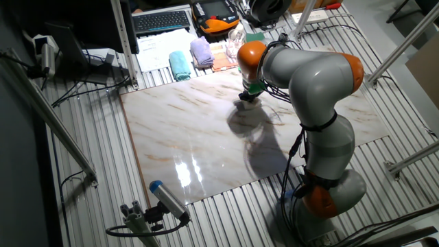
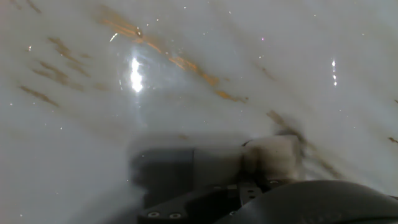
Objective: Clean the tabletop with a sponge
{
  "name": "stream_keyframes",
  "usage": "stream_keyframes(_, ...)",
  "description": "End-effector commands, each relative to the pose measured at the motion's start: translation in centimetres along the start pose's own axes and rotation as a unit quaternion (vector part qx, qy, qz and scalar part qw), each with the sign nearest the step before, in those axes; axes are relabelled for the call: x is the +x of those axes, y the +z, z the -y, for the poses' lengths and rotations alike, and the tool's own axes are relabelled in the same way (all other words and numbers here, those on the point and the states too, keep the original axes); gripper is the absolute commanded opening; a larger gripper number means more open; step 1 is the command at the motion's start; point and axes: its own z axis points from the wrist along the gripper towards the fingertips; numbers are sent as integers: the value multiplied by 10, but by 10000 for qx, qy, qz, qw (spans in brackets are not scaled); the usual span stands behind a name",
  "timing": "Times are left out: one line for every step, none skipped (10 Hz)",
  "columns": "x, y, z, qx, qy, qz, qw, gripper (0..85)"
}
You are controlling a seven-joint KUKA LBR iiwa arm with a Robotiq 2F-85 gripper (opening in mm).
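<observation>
The tabletop (image 1: 199, 130) is a glossy white marble-look slab with brown veins that fills the middle of the fixed view. My gripper (image 1: 247, 95) points down at its far middle part, right at the surface. The hand view is motion-blurred, with the tabletop (image 2: 205, 56) close under the hand. There the cream sponge (image 2: 273, 155) sits at my gripper (image 2: 217, 165), beside a dark finger (image 2: 165, 171), and appears pressed to the slab. In the fixed view the sponge is mostly hidden under the hand.
Behind the slab lie a teal cloth (image 1: 180, 65), a lilac cloth (image 1: 201, 51), a keyboard (image 1: 162, 20) and an orange device (image 1: 216, 26). Ribbed grey metal (image 1: 89, 151) surrounds the slab. A blue-tipped tool (image 1: 168, 199) sits near the front left corner.
</observation>
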Motion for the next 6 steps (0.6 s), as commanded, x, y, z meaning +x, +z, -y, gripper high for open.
stream_keyframes(1,-2,-3,-25,40,-7,10000,0)
stream_keyframes(4,-4,-7,-39,84,-22,10000,0)
stream_keyframes(6,-6,-11,-22,138,-30,9999,0)
stream_keyframes(8,-8,-15,-29,174,-45,9998,0)
stream_keyframes(9,-9,-18,-28,197,-45,9998,0)
stream_keyframes(10,-9,-20,-28,228,-45,9997,0)
